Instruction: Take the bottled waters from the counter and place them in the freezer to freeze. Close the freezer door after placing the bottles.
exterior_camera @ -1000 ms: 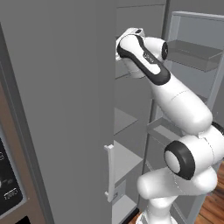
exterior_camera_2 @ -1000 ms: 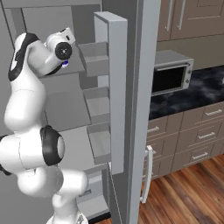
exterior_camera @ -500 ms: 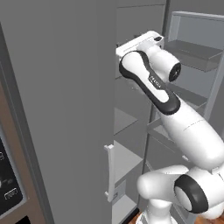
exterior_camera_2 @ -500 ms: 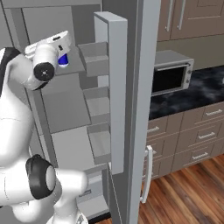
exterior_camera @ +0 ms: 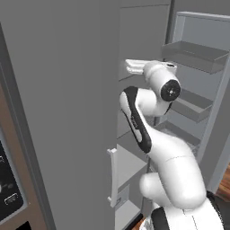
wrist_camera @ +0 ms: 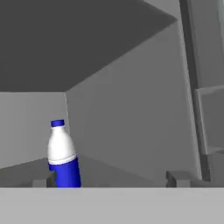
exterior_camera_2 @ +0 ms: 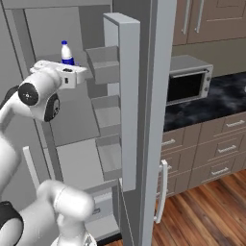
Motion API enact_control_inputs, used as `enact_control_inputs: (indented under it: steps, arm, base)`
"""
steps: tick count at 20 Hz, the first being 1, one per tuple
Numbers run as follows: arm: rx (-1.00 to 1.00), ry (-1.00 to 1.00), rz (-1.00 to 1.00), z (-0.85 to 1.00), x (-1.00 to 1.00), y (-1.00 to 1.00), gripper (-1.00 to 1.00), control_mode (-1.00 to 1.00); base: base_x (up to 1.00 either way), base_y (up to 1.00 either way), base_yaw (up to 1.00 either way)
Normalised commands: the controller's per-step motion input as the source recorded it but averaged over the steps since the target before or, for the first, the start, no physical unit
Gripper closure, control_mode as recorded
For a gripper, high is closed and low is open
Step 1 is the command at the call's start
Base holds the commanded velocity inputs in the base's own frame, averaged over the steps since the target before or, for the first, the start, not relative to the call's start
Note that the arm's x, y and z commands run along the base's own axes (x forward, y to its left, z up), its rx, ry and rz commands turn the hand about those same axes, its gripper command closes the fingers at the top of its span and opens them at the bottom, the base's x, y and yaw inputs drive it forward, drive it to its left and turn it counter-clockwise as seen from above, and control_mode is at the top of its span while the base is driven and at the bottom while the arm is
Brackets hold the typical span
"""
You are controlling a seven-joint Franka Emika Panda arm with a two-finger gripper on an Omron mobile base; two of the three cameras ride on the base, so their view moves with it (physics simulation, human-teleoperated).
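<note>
A bottled water (wrist_camera: 63, 157), white with a blue cap and a blue label band, stands upright on a grey shelf inside the freezer (wrist_camera: 131, 109). In the hand view it rises just beyond the left fingertip (wrist_camera: 41, 181), off to the left of the gap. My gripper (wrist_camera: 109, 180) is open and holds nothing. From the right base view the bottle (exterior_camera_2: 66, 52) stands behind the white hand of the gripper (exterior_camera_2: 72, 73). The gripper (exterior_camera: 133, 66) is in front of the upper compartment. The freezer door (exterior_camera_2: 129, 96) stands wide open, with grey bins inside.
The open door's bins (exterior_camera: 193, 54) jut out to the right of my arm. The other grey fridge door (exterior_camera: 58, 90) with its pale handle (exterior_camera: 112, 179) flanks the left. Right of the fridge, a microwave (exterior_camera_2: 190, 79) sits on the black marble counter (exterior_camera_2: 216, 96) over brown drawers (exterior_camera_2: 216, 144).
The jaws have spread a little wider and the hand has drawn back from the bottle, which stays standing on the shelf. The arm's elbow has swung down and forward.
</note>
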Motion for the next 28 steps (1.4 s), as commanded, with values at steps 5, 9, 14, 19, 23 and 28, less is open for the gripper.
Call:
enact_control_inputs:
  steps: [5, 9, 14, 19, 23, 28]
  arm:
    - [0.52, 0.79, -0.16, 0.62, -1.0, 0.0, -1.0, -1.0]
    - [0.41, 0.81, -0.1, 0.06, -1.0, 0.0, -1.0, -1.0]
    - [0.01, 0.66, -0.06, -1.0, -1.0, 0.01, -1.0, -1.0]
    - [0.0, 0.28, -0.02, -0.8, -0.8, 0.19, -1.0, 1.0]
    - [0.0, 0.0, 0.0, 0.0, 0.0, 0.0, -1.0, 1.0]
    - [0.0, 0.0, 0.0, 0.0, 0.0, 0.0, -1.0, 1.0]
  base:
    - [0.0, 0.0, 0.0]
    - [0.0, 0.0, 0.0]
    - [0.0, 0.0, 0.0]
    - [-0.2, 0.09, -0.02]
    - [-1.0, 0.65, -0.17]
    - [-1.0, -0.34, -0.15]
